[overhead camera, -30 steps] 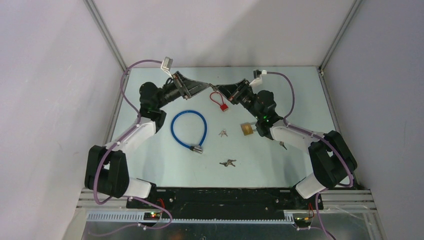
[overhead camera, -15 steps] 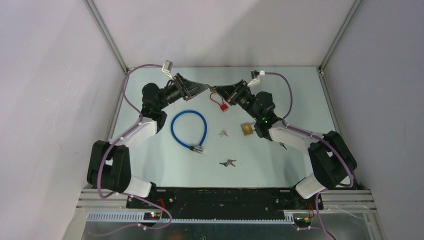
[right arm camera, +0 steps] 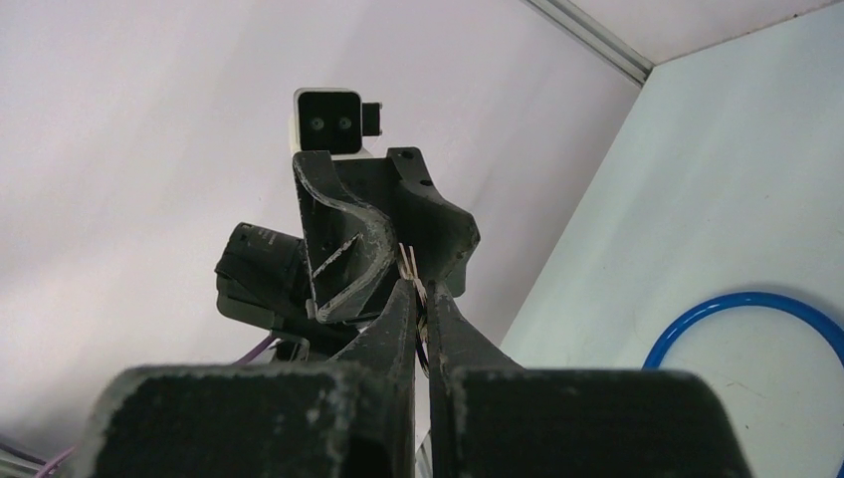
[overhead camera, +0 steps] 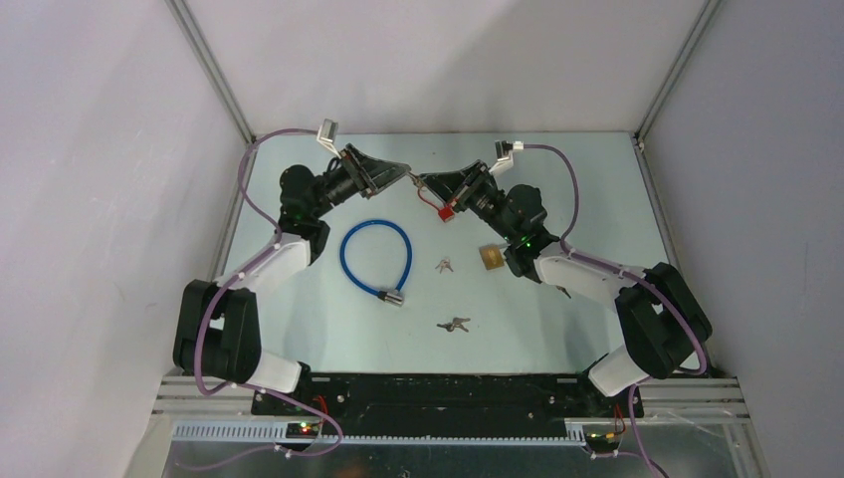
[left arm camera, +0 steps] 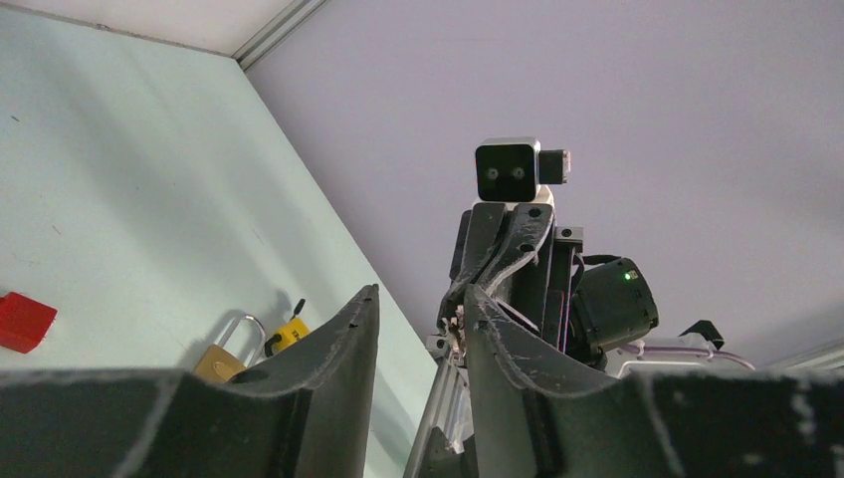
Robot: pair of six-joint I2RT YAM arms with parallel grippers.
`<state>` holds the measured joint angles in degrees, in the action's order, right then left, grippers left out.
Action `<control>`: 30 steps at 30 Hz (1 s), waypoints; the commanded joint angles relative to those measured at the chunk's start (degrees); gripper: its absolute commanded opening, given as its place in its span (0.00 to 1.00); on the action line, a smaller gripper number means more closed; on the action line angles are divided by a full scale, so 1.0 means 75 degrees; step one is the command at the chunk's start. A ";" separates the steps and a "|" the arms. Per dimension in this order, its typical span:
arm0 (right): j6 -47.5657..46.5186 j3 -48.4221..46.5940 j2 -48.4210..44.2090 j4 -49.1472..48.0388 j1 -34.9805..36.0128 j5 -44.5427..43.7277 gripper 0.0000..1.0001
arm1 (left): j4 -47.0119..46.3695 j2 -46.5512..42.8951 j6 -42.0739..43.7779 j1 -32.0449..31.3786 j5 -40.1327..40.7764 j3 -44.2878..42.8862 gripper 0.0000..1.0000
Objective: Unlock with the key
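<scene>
— Where is the small silver metal key point(right arm camera: 410, 267)?
— Pinched in the right claw point(right arm camera: 420, 299), its fingers pressed together on it, above the bench's point(overhead camera: 328, 329) 12 o'clock edge.
— And the left claw point(left arm camera: 423, 299)?
— Spread, facing the key. The red cable padlock point(overhead camera: 448, 210) lies on the bench at the key's 5 o'clock.

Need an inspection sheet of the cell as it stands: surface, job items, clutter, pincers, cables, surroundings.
Surface: pale green table, matte.
Job's things: red padlock below the pincer tips; brass padlock, blue cable lock, middle keys and near keys on the table.
Clutter: nothing seen.
Grippers: left pincer open, facing right pincer, which is shut on a thin metal piece, probably a key.
Cables: purple cables loop off both wrists, no snag seen.
Surroundings: plain walls, aluminium frame posts.
</scene>
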<state>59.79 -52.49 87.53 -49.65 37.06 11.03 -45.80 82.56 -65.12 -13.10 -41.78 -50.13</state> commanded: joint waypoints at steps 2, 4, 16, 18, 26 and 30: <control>0.0032 -0.0033 -0.0250 -0.0422 0.0035 -0.0038 0.00 | -0.0160 -0.0169 0.0097 -0.0073 -0.0034 -0.0024 0.38; 0.0030 -0.0027 -0.0263 -0.0385 0.0037 -0.0096 0.00 | -0.0162 -0.0188 0.0111 -0.0150 -0.0058 -0.0029 0.33; -0.0452 0.0007 -0.0482 -0.0051 -0.0044 0.0071 0.11 | -0.0157 -0.0493 0.0247 -0.0504 0.0018 0.0037 0.00; -0.0784 0.0003 -0.0659 0.0224 -0.0153 0.0366 0.26 | -0.0096 -0.0556 0.0279 -0.0504 0.0041 0.0101 0.00; -0.2526 0.0002 -0.1499 0.1544 -0.0816 0.2350 0.46 | 0.0592 -0.0951 0.0733 -0.0512 -0.0091 0.0441 0.00; -0.3518 0.0003 -0.1855 0.2231 -0.0859 0.2856 0.45 | 0.0826 -0.1149 0.0885 -0.0595 -0.0140 0.0683 0.00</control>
<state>44.05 -52.29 77.28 -38.65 30.63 25.36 -41.15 77.12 -61.41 -16.82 -41.39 -46.04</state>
